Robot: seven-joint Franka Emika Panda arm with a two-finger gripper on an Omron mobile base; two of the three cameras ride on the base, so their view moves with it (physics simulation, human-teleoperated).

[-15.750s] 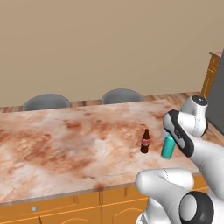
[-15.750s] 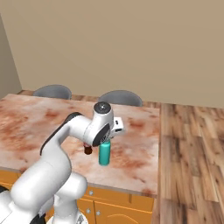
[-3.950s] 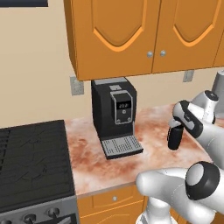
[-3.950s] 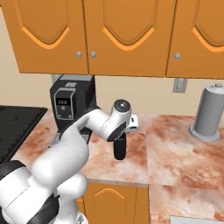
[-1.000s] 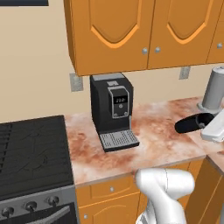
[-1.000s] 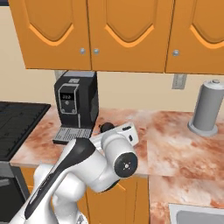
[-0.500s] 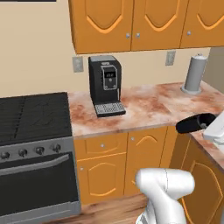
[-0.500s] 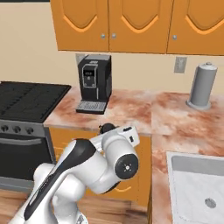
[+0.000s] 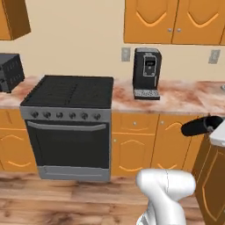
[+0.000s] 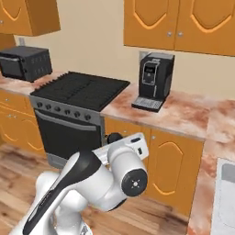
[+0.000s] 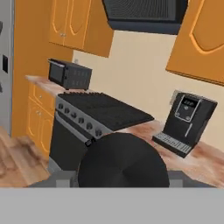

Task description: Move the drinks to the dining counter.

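Though the fingers are hiding behind it, you are seeing the black flask (image 11: 123, 160) lying sideways in the gripper's (image 11: 123, 181) part-open grasp, right of the coffee machine (image 9: 146, 73) in the left base view.

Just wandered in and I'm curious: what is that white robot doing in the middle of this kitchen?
It is carrying a drink. The black flask sits between the gripper's fingers, held out sideways in front of the arm; from the left base view it juts out as a dark cylinder. The robot stands on the wooden floor, facing the stove and the coffee machine on the marbled worktop. The flask is in the air, not set down on anything.
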